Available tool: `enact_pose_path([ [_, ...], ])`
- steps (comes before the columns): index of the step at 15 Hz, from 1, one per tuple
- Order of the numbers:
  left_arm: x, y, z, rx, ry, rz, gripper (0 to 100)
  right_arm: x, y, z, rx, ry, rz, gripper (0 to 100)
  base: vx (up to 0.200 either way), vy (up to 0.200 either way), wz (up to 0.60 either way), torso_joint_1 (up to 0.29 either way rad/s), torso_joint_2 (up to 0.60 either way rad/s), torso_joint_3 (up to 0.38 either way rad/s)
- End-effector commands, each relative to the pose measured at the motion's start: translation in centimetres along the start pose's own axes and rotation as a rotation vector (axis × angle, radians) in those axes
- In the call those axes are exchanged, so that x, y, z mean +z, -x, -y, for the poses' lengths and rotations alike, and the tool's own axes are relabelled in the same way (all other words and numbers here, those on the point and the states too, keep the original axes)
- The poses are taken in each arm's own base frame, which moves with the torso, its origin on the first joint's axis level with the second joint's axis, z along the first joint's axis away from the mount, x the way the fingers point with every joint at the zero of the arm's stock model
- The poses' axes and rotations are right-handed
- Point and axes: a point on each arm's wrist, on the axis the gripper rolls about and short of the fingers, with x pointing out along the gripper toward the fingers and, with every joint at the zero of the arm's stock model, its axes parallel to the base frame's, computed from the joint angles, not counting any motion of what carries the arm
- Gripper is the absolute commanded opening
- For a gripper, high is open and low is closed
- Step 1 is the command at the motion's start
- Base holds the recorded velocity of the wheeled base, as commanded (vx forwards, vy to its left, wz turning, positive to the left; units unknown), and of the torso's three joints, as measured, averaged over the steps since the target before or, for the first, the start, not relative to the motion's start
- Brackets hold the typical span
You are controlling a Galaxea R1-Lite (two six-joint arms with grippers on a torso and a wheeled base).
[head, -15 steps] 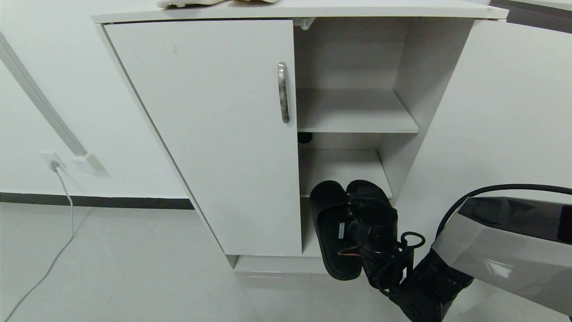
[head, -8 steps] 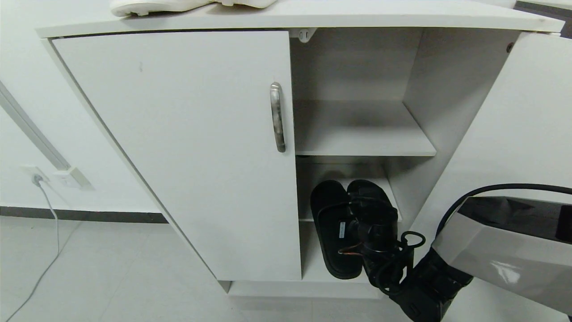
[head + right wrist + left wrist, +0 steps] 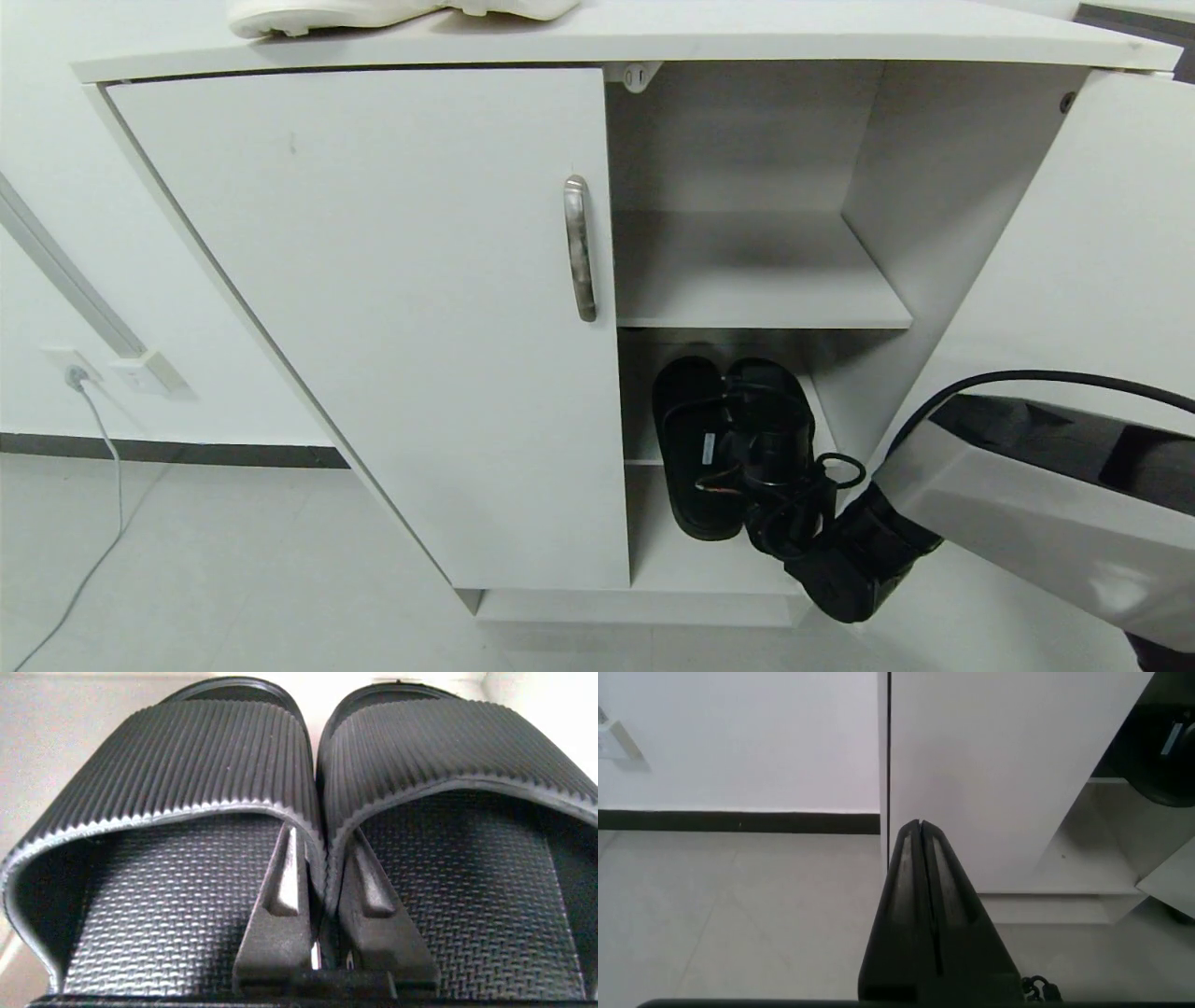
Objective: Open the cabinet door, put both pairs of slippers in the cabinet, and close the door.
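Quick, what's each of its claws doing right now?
Left gripper: closed, holding nothing.
Right gripper: closed on the black slippers.

Atop the cabinet (image 3: 747, 42), white slippers (image 3: 317, 13) (mostly past the top edge)

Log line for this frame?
right end effector: shut on black ribbed rubber slippers, before lower shelves | white cabinet's right door: open | left end effector: shut, empty

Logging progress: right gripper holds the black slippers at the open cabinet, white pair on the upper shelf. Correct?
No: the head view shows the white slippers on top of the cabinet, not its upper shelf. The right gripper holds the black slippers.
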Motion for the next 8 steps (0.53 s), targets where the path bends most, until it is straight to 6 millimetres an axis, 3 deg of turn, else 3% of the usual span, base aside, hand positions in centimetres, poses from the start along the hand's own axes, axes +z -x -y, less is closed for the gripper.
enact_pose_path([
  [1, 0.0, 0.0, 0.0, 0.001, 0.003, -0.001, 0, -0.6, -2.0, 0.2, -0.030, 0.002, -0.005, 0, 0.000, 0.000, 0.00, 0.000, 0.00, 0.000],
  [8, 0.0, 0.0, 0.0, 0.002, 0.005, -0.001, 0, 0.7, -5.7, -0.4, -0.063, -0.002, -0.011, 0, 0.000, 0.000, 0.00, 0.000, 0.00, 0.000],
])
